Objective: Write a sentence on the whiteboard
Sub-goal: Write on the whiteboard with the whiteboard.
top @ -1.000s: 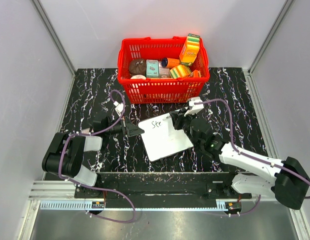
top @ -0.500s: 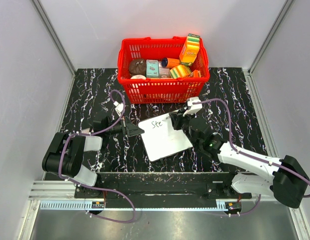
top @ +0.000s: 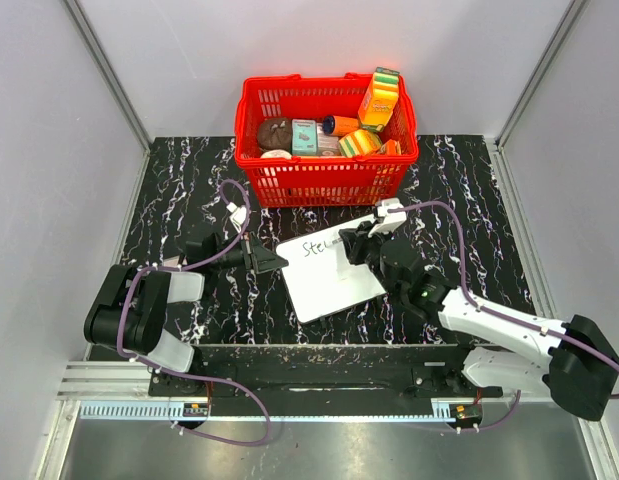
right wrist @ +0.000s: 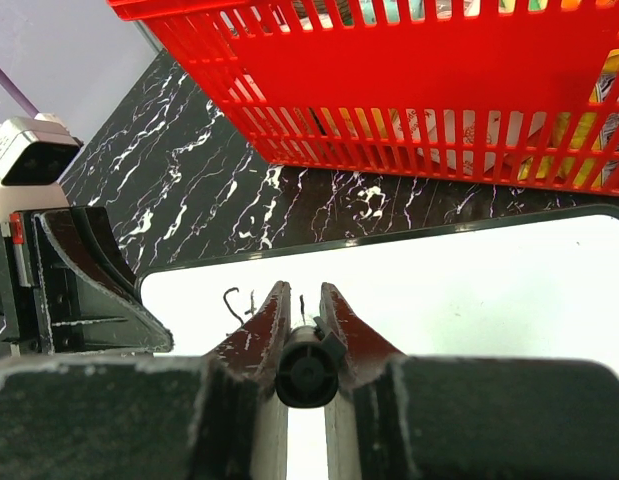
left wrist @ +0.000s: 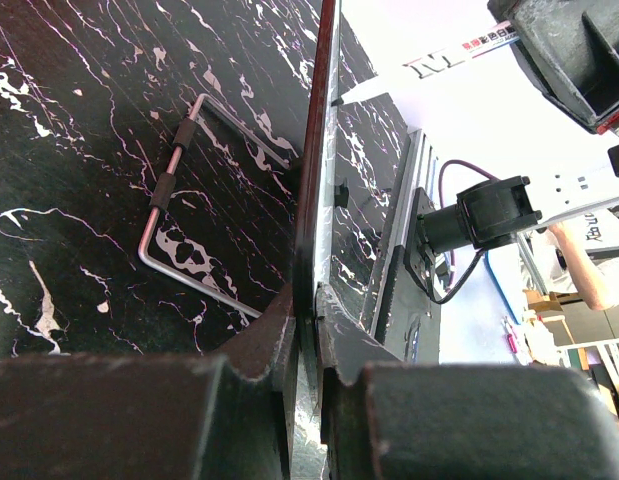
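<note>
The whiteboard (top: pixel 329 278) lies tilted on the black marbled table in front of the red basket. The sentence (top: pixel 314 248) is a few black letters near its top left, reading roughly "Ste" plus one upright stroke. They also show in the right wrist view (right wrist: pixel 234 303). My left gripper (top: pixel 273 262) is shut on the whiteboard's left edge, which the left wrist view shows edge-on (left wrist: pixel 324 150). My right gripper (top: pixel 349 243) is shut on a black marker (right wrist: pixel 307 370). The marker's tip is on the whiteboard (right wrist: pixel 469 290), just right of the letters.
The red basket (top: pixel 324 180) with several groceries stands right behind the whiteboard, close to my right gripper. A bent wire stand (left wrist: pixel 189 200) shows under the whiteboard. Grey walls close the table on three sides.
My right gripper has shifted slightly right with the marker. One more upright stroke now stands after "Ste". The left gripper and the whiteboard have not moved.
</note>
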Robot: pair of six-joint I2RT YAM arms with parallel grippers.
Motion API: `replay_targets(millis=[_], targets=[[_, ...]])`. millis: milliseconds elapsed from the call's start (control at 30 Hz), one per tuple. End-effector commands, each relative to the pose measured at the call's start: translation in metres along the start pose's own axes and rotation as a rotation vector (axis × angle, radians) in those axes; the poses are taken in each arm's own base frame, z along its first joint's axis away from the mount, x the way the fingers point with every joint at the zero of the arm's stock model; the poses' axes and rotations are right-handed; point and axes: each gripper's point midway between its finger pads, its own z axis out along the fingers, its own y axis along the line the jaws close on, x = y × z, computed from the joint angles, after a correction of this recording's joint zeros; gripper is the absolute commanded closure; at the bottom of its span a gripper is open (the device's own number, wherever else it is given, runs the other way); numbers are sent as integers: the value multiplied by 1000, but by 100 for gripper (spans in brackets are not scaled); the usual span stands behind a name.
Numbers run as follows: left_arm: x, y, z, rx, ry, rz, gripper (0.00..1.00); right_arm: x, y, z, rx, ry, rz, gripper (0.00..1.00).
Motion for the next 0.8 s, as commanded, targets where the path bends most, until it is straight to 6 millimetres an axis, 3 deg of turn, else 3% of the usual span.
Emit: replay_targets(millis=[0,567,767], targets=[[-9,0,4,18,-11,110,100,4,-3,-5,-3,18,9,100],[-9,0,4,18,-10,109,100,25,-10,-20,-25,65,36,100],[-8,0,4,18,-8,108,100,21,-10,-24,-28,51,50,100]])
